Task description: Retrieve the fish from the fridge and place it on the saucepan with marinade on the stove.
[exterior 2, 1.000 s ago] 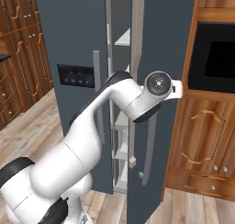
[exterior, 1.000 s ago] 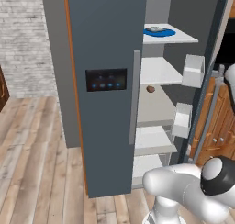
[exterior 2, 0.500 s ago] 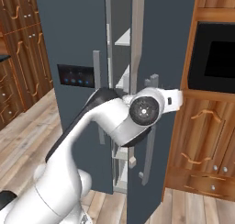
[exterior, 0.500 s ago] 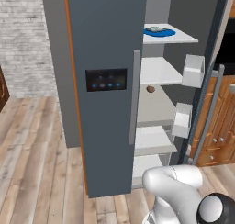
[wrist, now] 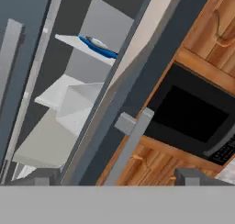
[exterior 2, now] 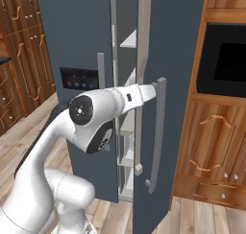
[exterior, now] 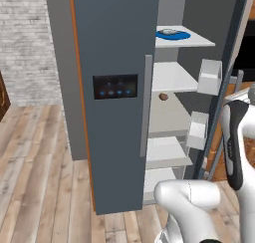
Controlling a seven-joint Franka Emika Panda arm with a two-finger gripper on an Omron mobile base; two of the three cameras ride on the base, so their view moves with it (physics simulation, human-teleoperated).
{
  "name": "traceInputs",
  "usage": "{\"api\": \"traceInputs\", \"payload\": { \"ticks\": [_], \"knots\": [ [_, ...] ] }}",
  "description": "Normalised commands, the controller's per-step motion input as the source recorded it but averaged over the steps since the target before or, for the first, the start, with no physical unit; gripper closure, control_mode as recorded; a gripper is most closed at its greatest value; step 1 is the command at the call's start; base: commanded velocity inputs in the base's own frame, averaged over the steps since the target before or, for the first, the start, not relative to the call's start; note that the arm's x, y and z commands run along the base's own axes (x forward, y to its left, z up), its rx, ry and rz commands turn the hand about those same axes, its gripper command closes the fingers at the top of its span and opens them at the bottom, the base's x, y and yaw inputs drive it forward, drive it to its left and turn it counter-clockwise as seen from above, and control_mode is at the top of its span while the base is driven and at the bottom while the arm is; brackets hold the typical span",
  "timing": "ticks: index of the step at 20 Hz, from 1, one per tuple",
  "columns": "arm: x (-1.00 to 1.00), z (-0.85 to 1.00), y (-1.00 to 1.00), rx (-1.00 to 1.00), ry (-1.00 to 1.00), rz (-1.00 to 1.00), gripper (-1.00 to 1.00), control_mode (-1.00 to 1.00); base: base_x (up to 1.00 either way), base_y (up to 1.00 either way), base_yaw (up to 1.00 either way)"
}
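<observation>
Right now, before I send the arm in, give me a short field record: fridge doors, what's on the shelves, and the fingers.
fridge: left door shut, right door swung partly open
top shelf: blue plate with a small silvery item on it, likely the fish
lower shelf area: small brown item
door bins: white, on the open door's inside
gripper: fingers spread open, holding nothing, close to the right door's handle

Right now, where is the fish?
In the left base view the fish lies on a blue plate on the fridge's top visible white shelf, behind the partly open right door.
</observation>
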Motion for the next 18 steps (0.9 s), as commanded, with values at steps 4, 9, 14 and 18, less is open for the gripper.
{"api": "traceInputs", "payload": {
  "ticks": [4, 9, 14, 18],
  "knots": [
    [0.0, 0.08, 0.66, -0.3, 0.1, -0.07, -1.0, -1.0, 0.0, 0.0, 0.0],
    [0.0, 0.0, 0.54, -0.3, 0.08, -0.11, -1.0, -1.0, 0.0, 0.0, 0.0],
    [0.0, 0.0, 0.42, -0.23, 0.09, -0.11, -1.0, -1.0, 0.0, 0.0, 0.0],
    [0.14, 0.0, 0.34, -0.17, 0.11, -0.07, -1.0, -1.0, 0.0, 0.0, 0.0]
  ]
}}
